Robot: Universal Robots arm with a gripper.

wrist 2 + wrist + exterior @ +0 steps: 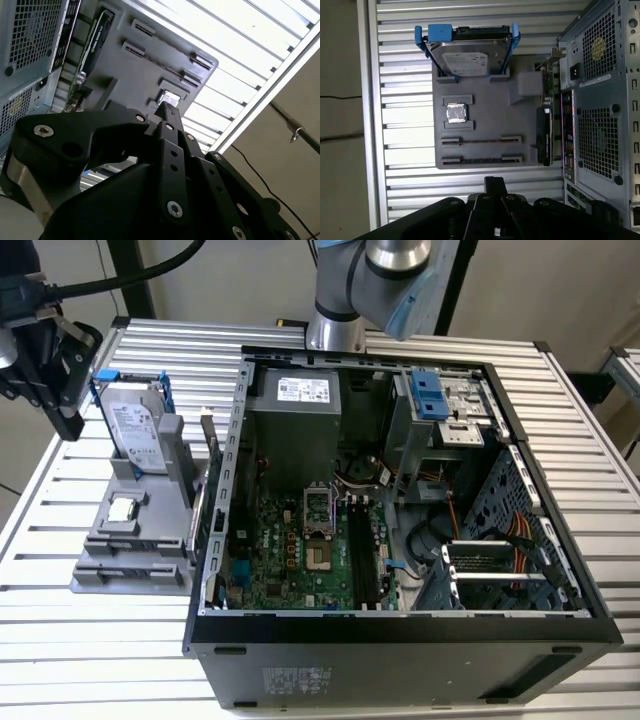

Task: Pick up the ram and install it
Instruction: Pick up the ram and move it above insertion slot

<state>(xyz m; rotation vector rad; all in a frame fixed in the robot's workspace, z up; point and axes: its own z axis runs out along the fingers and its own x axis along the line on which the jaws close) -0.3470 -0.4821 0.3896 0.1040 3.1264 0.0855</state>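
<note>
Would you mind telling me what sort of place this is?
Probably a robotics lab bench for computer assembly: an open computer case lies on a slatted metal table, a grey parts holder beside it carries a hard drive, and a robot arm stands behind.

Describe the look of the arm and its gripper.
The arm has silver-grey rounded joints with a light blue cap. In the second wrist view the gripper is matte black, built of flat angular links pinned with small silver screws. A thick black cable runs to it in the exterior view.
</note>
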